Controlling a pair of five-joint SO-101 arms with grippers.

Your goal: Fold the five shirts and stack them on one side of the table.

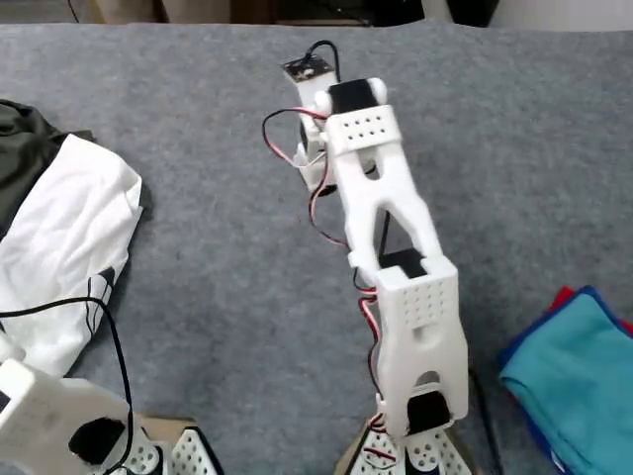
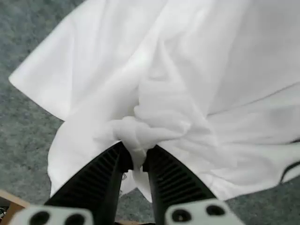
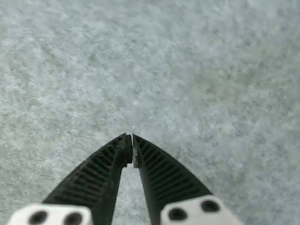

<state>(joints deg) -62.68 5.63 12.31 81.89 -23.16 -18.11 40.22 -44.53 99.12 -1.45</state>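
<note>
**Left gripper** (image 2: 133, 159): it is pinching a bunched knot of the white shirt (image 2: 201, 79) between its tips. The jaws are standing narrow, with cloth filling the gap. The body of the shirt is spreading away beyond the tips, and a loose edge is hanging back beneath the gripper toward the grey counter (image 2: 23, 136).

**Right gripper** (image 3: 132, 143): its tips are meeting with nothing between them. It is hanging over bare counter, with no cloth ahead of it.

**Governing relation:** in the high view the white shirt is lying crumpled, partly over a dark shirt (image 1: 25, 148). It is on the left gripper's side and well apart from the right arm (image 1: 396, 228), which is standing extended over the middle of the counter. The left gripper is therefore the nearer one and is already on the garment. The right gripper would have to travel across toward its partner to take a second hold.

**Long axis:** the shirt appears to be running away from the left gripper rather than across it, though the crumpling is making this hard to confirm.

**Folded pile** (image 1: 574, 366): teal, blue and red cloth is lying on the far side of the right arm from the white shirt.

**Assessment:** the white shirt is likely needing to be drawn onto the open counter between the two grippers and laid flat before any fold.
</note>
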